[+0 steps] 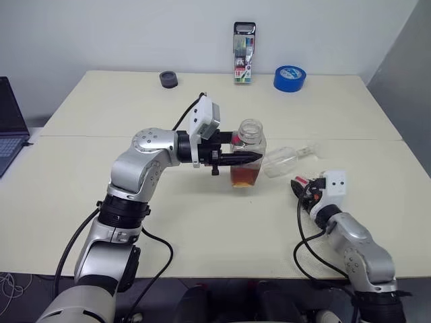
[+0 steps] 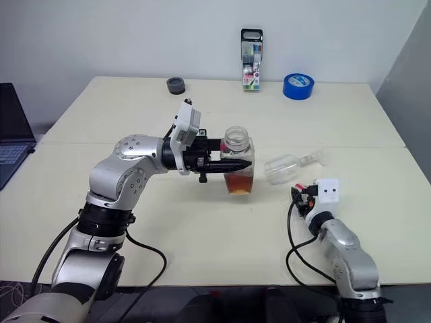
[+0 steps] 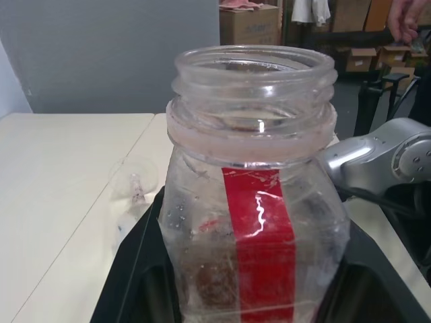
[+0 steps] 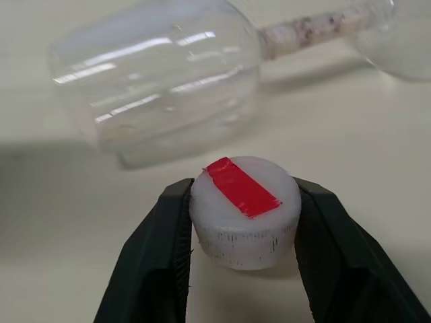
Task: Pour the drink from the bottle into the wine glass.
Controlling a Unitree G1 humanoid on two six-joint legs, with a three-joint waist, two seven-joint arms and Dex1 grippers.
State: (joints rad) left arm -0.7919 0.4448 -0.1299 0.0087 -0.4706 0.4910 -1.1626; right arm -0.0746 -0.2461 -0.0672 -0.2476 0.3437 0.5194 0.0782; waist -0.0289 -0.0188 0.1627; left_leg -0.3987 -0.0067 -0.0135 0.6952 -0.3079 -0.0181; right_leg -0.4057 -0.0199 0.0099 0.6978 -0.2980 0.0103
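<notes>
Closest to us, the right gripper is low over the counter with the white cap between its two black fingers. They sit snug on both sides of the cap, which has a strip of red tape on top. I cannot tell if the cap already rests on the counter or hangs just above it.

Just past the cap lies the wine glass. It is on its side, with its bowl near the cap and its stem and round foot pointing away to the right (so it cannot catch anything yet).

A bit further left, the left gripper is shut tight around the bottle and holds it up straight, just above the counter. The top of the bottle is open. The drink is a brown pool at the bottom, not much of it.

At the far edge of the counter are a marker pack, a roll of blue tape and a small dark round thing.

The step now looks like putting the cap down. To do it well, set the cap flat on a bare spot, away from the glass, so it does not roll or bump the bowl. Then let go gently. The glass must be stood up on its foot before any pouring. The bottle should be kept straight until then, or the drink could spill.
</notes>
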